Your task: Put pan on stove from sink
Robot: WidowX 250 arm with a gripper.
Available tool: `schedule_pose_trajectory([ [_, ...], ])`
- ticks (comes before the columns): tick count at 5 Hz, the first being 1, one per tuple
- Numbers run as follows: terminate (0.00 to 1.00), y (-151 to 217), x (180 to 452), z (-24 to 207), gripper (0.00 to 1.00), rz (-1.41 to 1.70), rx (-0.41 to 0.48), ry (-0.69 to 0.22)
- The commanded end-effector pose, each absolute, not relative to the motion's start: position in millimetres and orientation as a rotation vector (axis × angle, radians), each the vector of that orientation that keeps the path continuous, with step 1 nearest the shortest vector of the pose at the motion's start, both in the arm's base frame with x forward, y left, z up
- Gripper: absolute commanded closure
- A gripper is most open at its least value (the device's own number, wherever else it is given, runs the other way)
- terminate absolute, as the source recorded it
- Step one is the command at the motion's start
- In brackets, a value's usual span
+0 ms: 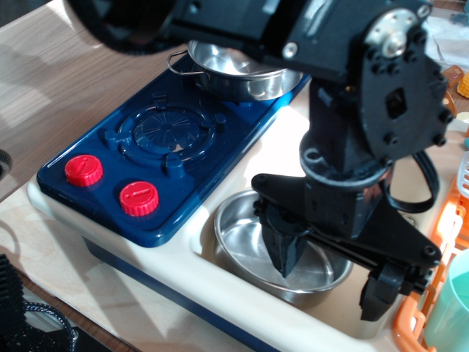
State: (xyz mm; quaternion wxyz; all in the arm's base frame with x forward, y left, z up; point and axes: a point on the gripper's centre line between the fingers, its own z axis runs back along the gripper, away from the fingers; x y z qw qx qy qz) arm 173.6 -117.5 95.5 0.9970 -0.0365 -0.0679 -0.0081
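Counting it up: one pan [249,238] in one sink [220,304], one deeper pot [234,73] at the back, one stove [220,150] showing one clear burner [165,130], two red knobs [83,170] [139,198], one orange rack [432,293], one pincer [330,282].

Light's uneven and fairly bright from above on my feed. Glare patches on the stove [157,158] top and inside the pan [245,235]. My arm [366,132] is near-black, detail lost, casting soft shadow into the sink [293,158]. Slight softness throughout.
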Motion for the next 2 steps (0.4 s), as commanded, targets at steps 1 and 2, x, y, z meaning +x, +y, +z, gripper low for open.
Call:
schedule_pose_trajectory([
  [1,0.0,-114.0,177.1,87.1,0.0,-0.048,-0.085,-0.2],
  [2,0.0,-112.5,177.3,83.4,1.0,-0.04,-0.087,-0.202],
])
